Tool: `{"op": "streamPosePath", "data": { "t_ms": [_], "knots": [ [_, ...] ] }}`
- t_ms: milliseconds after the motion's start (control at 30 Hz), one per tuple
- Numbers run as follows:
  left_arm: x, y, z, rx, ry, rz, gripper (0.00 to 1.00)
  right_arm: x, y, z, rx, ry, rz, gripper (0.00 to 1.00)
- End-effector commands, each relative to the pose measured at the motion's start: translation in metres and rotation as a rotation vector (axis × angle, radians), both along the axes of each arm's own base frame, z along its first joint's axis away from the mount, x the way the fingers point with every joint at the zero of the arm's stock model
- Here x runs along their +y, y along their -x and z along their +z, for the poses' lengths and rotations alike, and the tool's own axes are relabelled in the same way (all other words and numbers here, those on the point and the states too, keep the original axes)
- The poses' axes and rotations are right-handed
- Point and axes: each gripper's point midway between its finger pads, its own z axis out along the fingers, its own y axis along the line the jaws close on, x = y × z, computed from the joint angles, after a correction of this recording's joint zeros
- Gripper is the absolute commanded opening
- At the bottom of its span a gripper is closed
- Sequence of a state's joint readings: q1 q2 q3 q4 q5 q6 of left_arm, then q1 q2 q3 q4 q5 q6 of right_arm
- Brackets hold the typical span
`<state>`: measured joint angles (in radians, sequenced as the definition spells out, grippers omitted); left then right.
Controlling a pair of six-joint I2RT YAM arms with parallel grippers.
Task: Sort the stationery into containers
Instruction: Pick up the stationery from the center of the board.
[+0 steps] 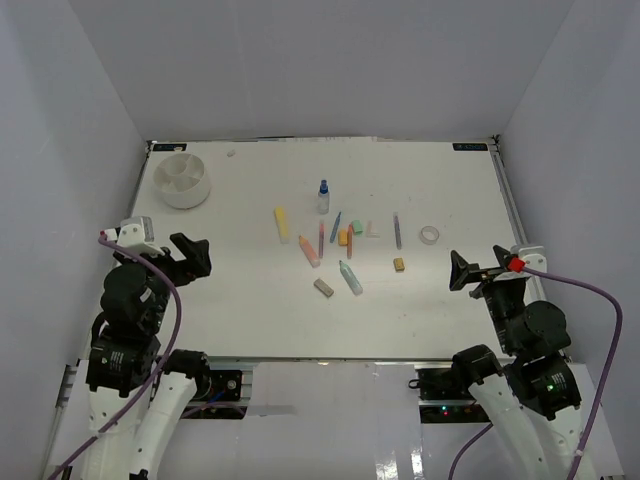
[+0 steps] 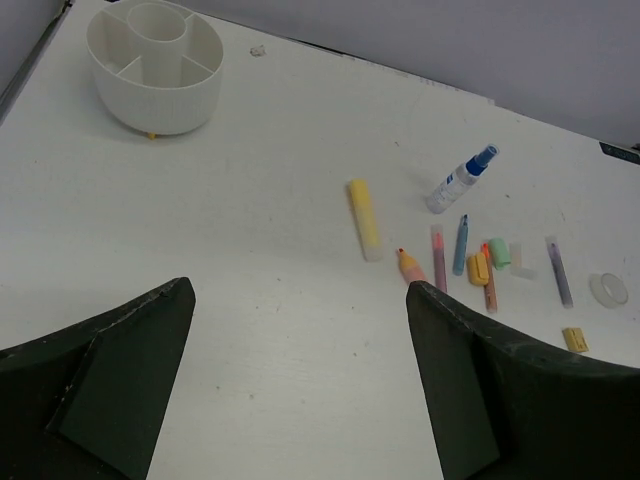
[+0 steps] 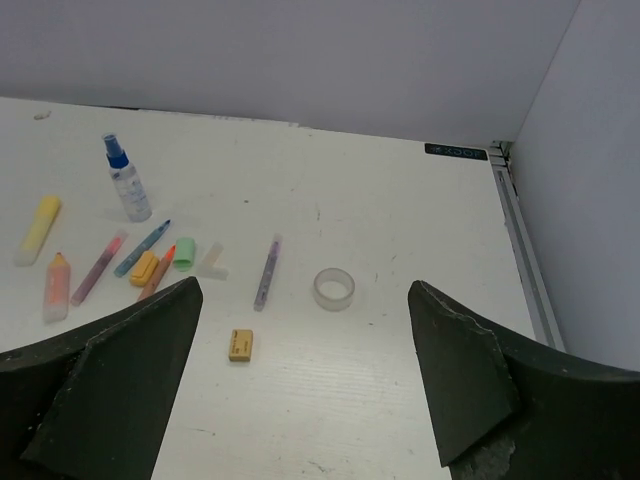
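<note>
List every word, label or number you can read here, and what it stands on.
Nothing reads clearly.
Dark strip at the far right corner: light characters, too small to read.
Matching dark strip at the far left corner: too small.
Spray bottle: label blurred.
Tan eraser: faint mark, unreadable.

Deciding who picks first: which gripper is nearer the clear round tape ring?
Right. The right gripper hangs open just to the near right of the clear round tape ring; the left gripper is far off to the ring's left.
</note>
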<state>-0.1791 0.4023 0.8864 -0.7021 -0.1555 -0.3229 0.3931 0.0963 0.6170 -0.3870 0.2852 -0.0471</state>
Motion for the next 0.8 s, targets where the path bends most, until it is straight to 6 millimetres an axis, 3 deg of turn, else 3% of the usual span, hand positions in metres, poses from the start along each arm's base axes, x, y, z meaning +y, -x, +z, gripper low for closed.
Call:
{"op": "streamPosePath", "data": {
  "t_ms": [0,167,433,533,767],
  "knots": [
    [-0.002,-0.007,-0.005,0.013,-0.006,-0.005,0.98,0.004,-0.004,0.008,-0.004,-0.032,0.008,0.90],
    [-0.016,-0.016,-0.014,0.062,0.021,-0.064,0.98,0.015,-0.012,-0.006,0.102,-0.054,0.033,0.90],
    [-0.054,-0.043,-0.050,0.267,0.085,-0.214,0.98,0.035,-0.034,-0.042,0.363,-0.121,0.028,0.90],
    [-0.058,-0.053,-0.068,0.338,0.093,-0.219,0.98,0.044,-0.039,-0.061,0.441,-0.135,0.038,0.90],
    [-0.064,-0.060,-0.107,0.397,0.119,-0.224,0.98,0.053,-0.045,-0.129,0.669,-0.106,0.015,0.90]
  ]
}}
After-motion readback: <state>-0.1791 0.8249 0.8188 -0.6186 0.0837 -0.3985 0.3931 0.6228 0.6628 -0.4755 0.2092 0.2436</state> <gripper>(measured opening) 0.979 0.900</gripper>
